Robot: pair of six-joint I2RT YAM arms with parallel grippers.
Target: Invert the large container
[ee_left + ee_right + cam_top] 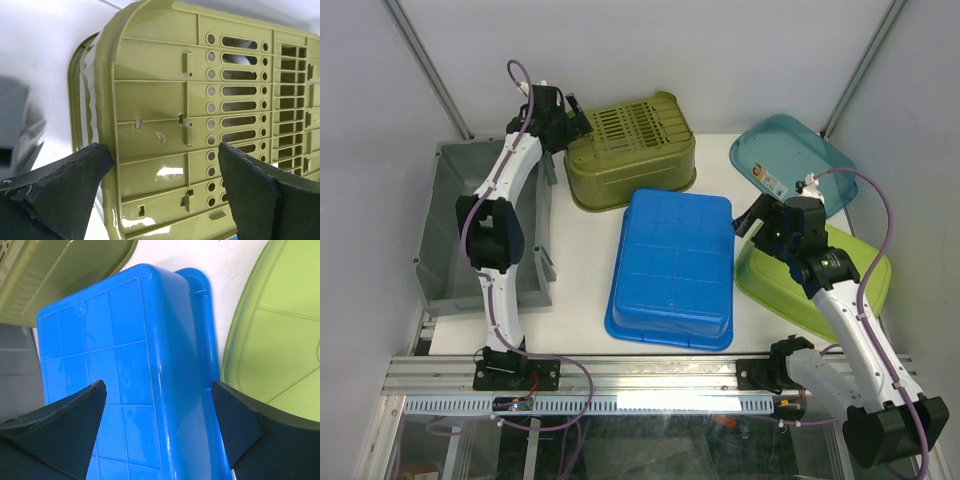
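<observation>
A large blue tub (672,265) lies bottom up in the middle of the table; its gridded base also shows in the right wrist view (125,365). My right gripper (752,222) is open and empty, hovering over the tub's right edge, jaws wide apart (159,388). An olive slotted basket (630,150) lies bottom up at the back. My left gripper (570,115) is open and empty just off its left back corner, with the basket's ribbed base (200,100) filling the space between and beyond the jaws (165,152).
A grey bin (450,225) stands at the left beside the left arm. A lime green tub (790,290) lies under the right arm, also in the right wrist view (280,340). A teal tub (790,160) leans at the back right.
</observation>
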